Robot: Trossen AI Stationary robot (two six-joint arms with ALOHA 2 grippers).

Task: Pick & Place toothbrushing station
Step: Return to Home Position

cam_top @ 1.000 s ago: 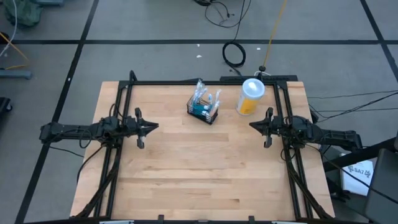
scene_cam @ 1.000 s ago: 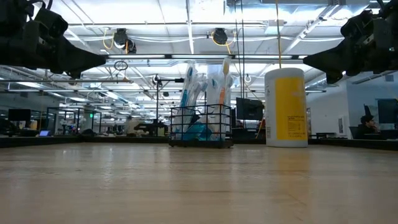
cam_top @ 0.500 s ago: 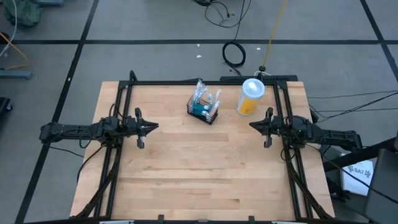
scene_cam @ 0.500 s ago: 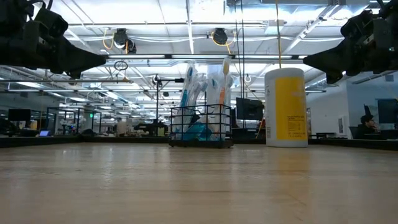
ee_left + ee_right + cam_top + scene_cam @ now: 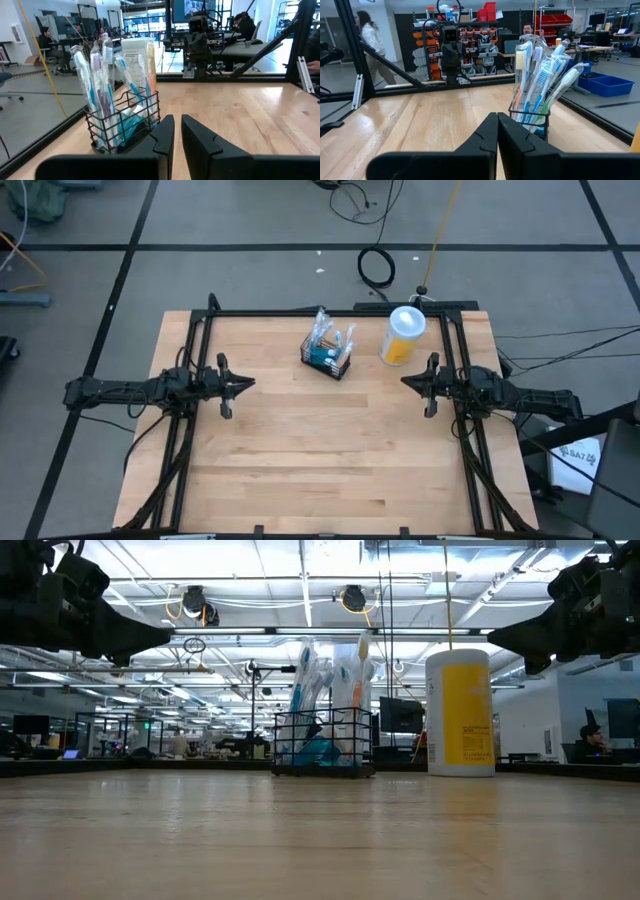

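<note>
The toothbrushing station (image 5: 328, 358) is a small black wire basket that stands on its bottom at the table's far middle. Several toothbrushes stand upright in it. It also shows in the low view (image 5: 322, 745), the left wrist view (image 5: 122, 122) and the right wrist view (image 5: 530, 120). My left gripper (image 5: 250, 384) hovers at the table's left side, pointing right, shut and empty, with only a thin slit between its fingers (image 5: 177, 135). My right gripper (image 5: 404, 381) hovers at the right side, pointing left, shut and empty (image 5: 497, 131). Both are well short of the basket.
A tall yellow cup with a white lid (image 5: 402, 336) stands to the right of the basket, near the far right corner (image 5: 460, 712). A black frame (image 5: 330, 311) runs along the table's far edge and sides. Bare wood (image 5: 320, 450) lies between and in front of the grippers.
</note>
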